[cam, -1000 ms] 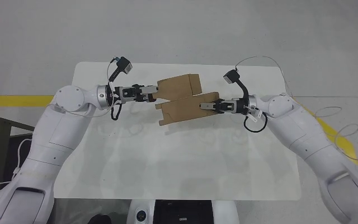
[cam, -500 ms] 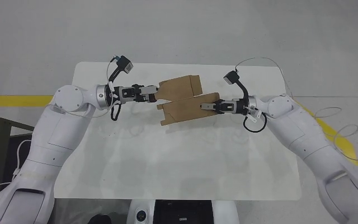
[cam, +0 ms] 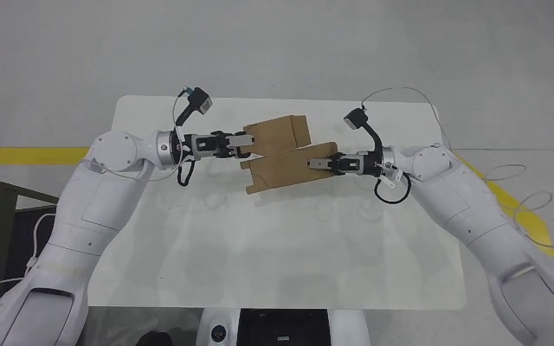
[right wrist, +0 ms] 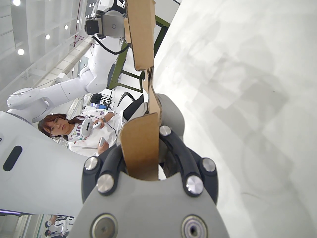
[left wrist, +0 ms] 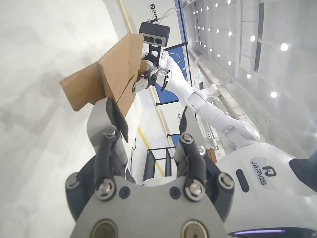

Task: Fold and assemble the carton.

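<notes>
One brown corrugated cardboard carton [cam: 281, 154] is present, only partly folded, with its panels and flaps standing at loose angles. It is held up off the white bench [cam: 173, 225], over the far half, about midway between the left and right edges.

Two end effectors attend it. The right end effector [cam: 317, 163] is clenched on the carton's edge nearest the right side of the bench; its own wrist view shows board running between the fingers. The left end effector [left wrist: 147, 113] stands released, its fingers spread wide. One finger [left wrist: 112, 115] lies against a flap at the carton's opposite end, and the other finger is clear of the board.

Handling assessment: the board looks light and stiff across each panel but yields readily at the scored creases. A single grip at one end is likely to let the free end sag or swing. The cut edges are thin and could crush or tear under a hard pinch, and the plain paper face should offer fair friction. In my judgement, the best hold is on a flat panel close to a crease, with flaps pushed near the fold line and not at the tip.

Count: one carton, two end effectors, one bench.
</notes>
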`<action>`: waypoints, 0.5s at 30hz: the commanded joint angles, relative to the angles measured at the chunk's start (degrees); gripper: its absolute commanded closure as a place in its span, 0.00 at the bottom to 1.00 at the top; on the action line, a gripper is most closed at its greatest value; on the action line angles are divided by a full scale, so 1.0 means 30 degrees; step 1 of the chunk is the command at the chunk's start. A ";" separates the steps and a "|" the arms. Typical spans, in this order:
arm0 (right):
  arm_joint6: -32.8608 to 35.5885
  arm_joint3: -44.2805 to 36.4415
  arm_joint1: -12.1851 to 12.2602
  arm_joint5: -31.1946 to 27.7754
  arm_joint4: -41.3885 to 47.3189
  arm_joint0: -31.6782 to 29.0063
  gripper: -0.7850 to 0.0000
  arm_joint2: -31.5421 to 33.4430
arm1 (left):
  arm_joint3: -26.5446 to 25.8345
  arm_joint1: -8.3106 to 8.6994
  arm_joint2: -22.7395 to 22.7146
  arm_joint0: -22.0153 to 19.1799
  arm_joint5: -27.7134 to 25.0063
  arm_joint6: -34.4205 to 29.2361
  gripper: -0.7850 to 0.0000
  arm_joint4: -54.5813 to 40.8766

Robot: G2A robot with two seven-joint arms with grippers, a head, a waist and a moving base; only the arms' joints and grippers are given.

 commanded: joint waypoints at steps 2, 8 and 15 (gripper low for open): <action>0.0049 -0.0028 -0.0015 0.0050 -0.0052 -0.0018 1.00 0.0053 | 0.0195 -0.0034 0.0039 -0.0037 -0.0093 0.0065 0.47 0.0366; 0.0108 -0.0026 -0.0021 0.0109 -0.0241 -0.0041 1.00 0.0177 | 0.0493 -0.0095 0.0146 -0.0096 -0.0110 0.0317 0.51 0.1161; 0.0192 -0.0121 -0.0019 0.0194 -0.0466 -0.0078 1.00 0.0311 | 0.0613 -0.0174 0.0235 -0.0126 -0.0108 0.0509 0.55 0.1654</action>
